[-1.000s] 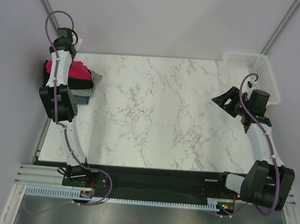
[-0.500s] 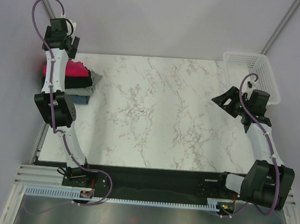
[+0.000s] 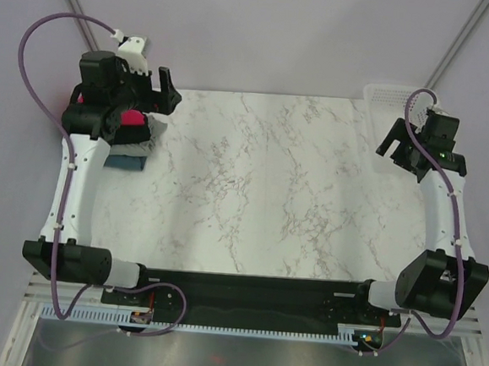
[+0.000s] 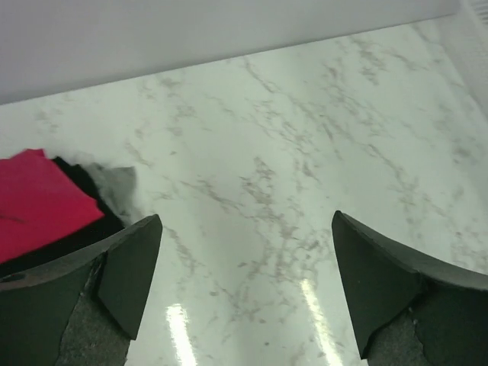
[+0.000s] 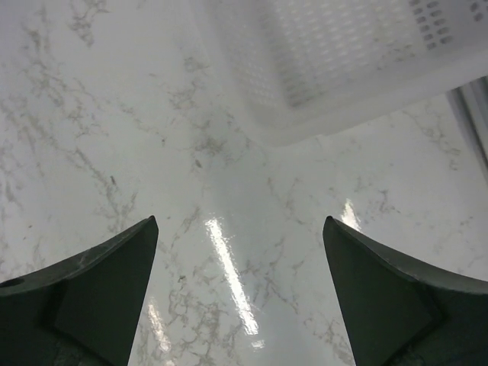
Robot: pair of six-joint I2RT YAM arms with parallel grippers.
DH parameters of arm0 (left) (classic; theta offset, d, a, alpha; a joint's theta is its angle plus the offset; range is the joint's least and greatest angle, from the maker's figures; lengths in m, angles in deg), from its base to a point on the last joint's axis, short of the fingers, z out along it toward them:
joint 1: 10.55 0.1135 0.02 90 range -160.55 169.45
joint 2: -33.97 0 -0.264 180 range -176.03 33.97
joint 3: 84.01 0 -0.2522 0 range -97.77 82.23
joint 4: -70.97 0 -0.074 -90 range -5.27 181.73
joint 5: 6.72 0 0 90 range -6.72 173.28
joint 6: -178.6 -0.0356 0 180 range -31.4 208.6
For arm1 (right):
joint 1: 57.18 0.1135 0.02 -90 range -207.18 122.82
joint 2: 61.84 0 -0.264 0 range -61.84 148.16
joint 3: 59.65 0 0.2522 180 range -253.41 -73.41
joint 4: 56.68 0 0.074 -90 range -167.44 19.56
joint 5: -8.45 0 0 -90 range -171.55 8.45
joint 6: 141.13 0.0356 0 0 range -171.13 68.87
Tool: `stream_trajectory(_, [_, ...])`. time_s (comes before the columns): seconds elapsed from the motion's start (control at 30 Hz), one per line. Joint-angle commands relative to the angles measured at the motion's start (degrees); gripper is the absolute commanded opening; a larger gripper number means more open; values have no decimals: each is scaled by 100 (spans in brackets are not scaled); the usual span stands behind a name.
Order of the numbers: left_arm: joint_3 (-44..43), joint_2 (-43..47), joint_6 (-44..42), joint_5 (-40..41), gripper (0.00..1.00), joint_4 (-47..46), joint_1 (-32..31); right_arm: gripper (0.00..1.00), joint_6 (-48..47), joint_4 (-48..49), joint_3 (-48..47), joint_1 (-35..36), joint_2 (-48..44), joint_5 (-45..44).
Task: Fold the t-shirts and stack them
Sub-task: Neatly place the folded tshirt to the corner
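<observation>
From above: shirts (image 3: 134, 139) stacked at the far-left corner of the counter (image 3: 251, 200), red shirt (image 3: 133, 118) on top, grey shirt (image 3: 137, 147) and blue shirt (image 3: 127, 163) showing at the edges beneath. No loose shirt anywhere else on the marble. Looks as though folding and stacking are all but done, with little left beyond drawing the arms back. Left arm (image 3: 75, 178) reared high over the stack, left jaws turned toward the counter's middle, spread wide and holding nothing. Right arm (image 3: 445, 212) raised beside the basket (image 3: 387, 96) at the far-right corner, right jaws likewise spread and empty. Left wrist: red shirt lying on a black shirt (image 4: 80, 187), grey cloth just past it, all at the left edge, bare marble between the parted jaws. Right wrist: basket straight ahead, apparently empty in the part seen, only glossy counter between the parted jaws.
</observation>
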Motion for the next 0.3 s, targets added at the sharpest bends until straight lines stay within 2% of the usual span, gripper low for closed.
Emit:
stream_trajectory(0.0, [656, 140, 986, -1365, 100, -102, 40, 98, -199, -1100, -448, -12, 126, -1078])
stream_trajectory(0.13, [990, 535, 881, -1322, 100, -128, 40, 98, -181, -987, -492, -12, -76, -656])
stream_trajectory(0.27, [1026, 807, 653, -1084, 100, -128, 40, 98, -173, -916, -395, -12, -68, -707])
